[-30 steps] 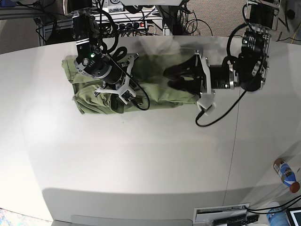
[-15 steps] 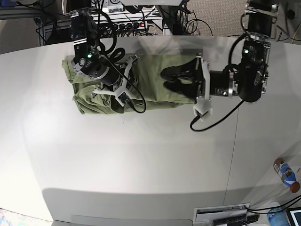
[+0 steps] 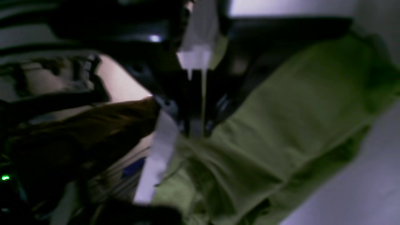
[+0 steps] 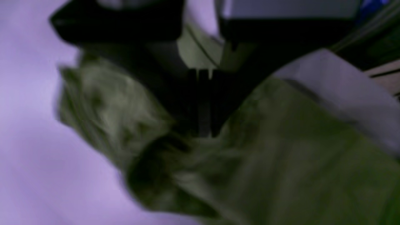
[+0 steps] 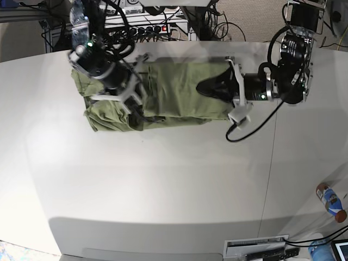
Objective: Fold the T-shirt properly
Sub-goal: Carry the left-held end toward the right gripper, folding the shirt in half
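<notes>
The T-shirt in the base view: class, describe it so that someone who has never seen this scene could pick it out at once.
Start at the big white table and look to its far edge, between the two robot arms. The T-shirt lies there as a rumpled, partly folded band with a gripper at each end. It is the only cloth in view, plain olive green against the pale tabletop.

— How many cloths do you count?
— One T-shirt (image 5: 179, 89), olive green, lying under both tools.
— And tools?
— Two: the left tool (image 5: 204, 88) closed above the shirt's one end, the right tool (image 5: 136, 103) closed above the cloth well apart from it.
— Worktops?
— One white worktop (image 5: 163, 179).
— Anything else?
— One bottle (image 5: 330, 202), well away from the left tool, past the worktop's edge.
</notes>
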### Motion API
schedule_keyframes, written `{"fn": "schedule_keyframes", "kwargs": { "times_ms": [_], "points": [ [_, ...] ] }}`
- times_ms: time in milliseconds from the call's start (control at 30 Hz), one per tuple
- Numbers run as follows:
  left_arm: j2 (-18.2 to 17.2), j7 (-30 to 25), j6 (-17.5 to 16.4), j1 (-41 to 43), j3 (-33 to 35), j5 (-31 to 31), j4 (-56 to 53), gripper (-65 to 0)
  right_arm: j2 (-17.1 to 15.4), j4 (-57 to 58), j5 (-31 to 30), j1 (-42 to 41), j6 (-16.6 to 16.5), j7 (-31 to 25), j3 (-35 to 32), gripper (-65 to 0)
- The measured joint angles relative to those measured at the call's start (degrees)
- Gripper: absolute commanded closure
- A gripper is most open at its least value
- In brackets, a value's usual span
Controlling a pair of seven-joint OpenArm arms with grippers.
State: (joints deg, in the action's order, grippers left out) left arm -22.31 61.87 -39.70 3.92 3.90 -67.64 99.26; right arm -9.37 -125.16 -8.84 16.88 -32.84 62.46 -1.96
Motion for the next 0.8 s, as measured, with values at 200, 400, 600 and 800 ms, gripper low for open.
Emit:
{"fn": "schedule_keyframes", "kwargs": {
  "times_ms": [200,400,600,800],
  "points": [
    [2.7,-0.2,0.0,-0.1,3.3,2.4,0.0,0.0,-0.9,-0.6,0.0,0.8,0.0,-0.3,8.6,0.0],
    [2.7,-9.0,0.1,0.0,11.9,17.0,0.0,0.0,-4.0,-0.6,-0.1,0.9,-0.2,-0.3,11.0,0.0],
    [2.6,-17.6,0.2,0.0,15.7,31.3,-0.7,0.0,-5.2,-0.6,-0.1,0.9,-0.2,-0.3,14.2,0.0],
    [2.4,-18.5,0.2,-0.1,15.6,41.2,-0.7,0.0,-5.2,-0.6,0.0,0.9,-0.2,-0.3,17.1,0.0]
  ]
}}
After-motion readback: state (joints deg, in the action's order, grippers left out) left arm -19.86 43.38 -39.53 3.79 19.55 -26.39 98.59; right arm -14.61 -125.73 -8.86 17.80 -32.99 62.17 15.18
